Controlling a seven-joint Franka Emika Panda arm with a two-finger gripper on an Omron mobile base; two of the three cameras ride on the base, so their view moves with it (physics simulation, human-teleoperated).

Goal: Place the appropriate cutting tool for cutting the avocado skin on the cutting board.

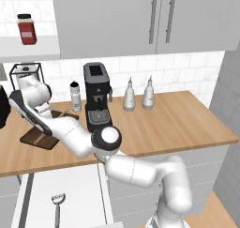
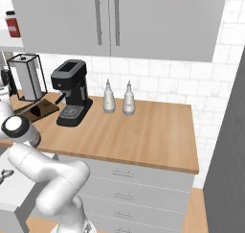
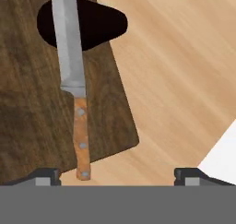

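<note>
I see the slim knife with the light brown wooden handle and thin silver blade (image 3: 76, 87) lying across the avocado on the dark brown wooden cutting board (image 3: 27, 103). Most of the knife is over the board. Only the end of its handle sticks out past the board's edge, over the light wooden counter (image 3: 179, 80). The blade runs over the very dark, egg-shaped avocado (image 3: 94, 25), which sits on the board near its edge.

My robot's two-finger gripper (image 3: 117, 177) is above the board's corner. Its two dark tips are spread wide apart, one on each side of the knife handle, and neither tip touches it. The gripper is holding nothing.

From the left base camera, the board (image 1: 35, 139) lies on the counter just left of the black coffee machine (image 1: 97, 95), partly hidden by my white arm. Past the coffee machine, farther from the board, stand two small white bottles (image 1: 138, 95). Below the board, an all-metal grey peeler (image 1: 57, 207) lies in an open white drawer (image 1: 75, 194).
</note>
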